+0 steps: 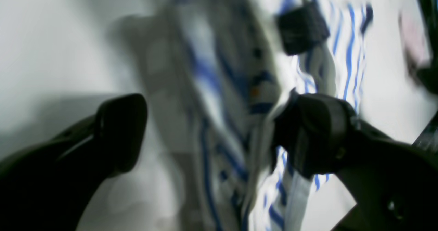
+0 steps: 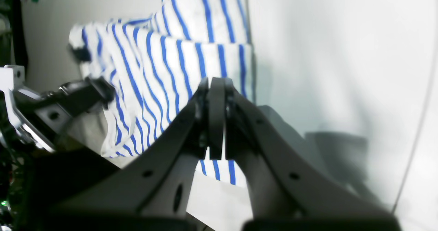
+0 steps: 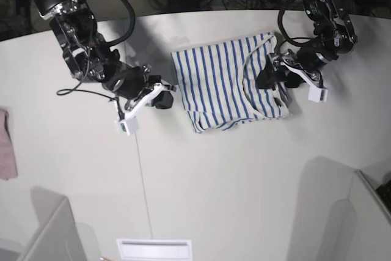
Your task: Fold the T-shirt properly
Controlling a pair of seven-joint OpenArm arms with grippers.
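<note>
Black left gripper (image 1: 205, 131) jaws spread wide over the T-shirt (image 3: 229, 80), partly folded mid-worktop (image 3: 214, 181). Right gripper (image 2: 216, 118), pressed together and empty, sits just off the shirt's opposite edge (pink cloth (image 3: 6, 151) well apart). Likely between folds; next, regrasp an edge.

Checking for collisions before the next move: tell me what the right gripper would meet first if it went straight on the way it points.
The right gripper, shut, points at the striped T-shirt; its near edge would probably come first, though depth is unclear.
</note>
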